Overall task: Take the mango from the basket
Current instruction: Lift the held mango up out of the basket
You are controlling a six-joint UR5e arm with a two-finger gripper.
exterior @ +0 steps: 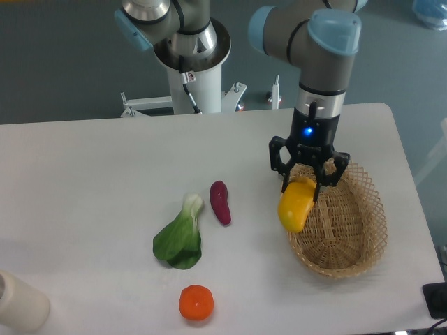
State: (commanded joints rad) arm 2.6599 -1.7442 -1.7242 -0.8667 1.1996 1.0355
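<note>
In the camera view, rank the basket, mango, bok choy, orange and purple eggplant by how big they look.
1. basket
2. bok choy
3. mango, though it is lifted in the gripper and so nearer the camera, which may inflate it
4. orange and purple eggplant, too alike to rank

I count one mango (296,207), one basket (353,237), one purple eggplant (220,202), one leafy bok choy (181,236), one orange (195,303) and one white bottle (19,301) on my surface (91,181).
</note>
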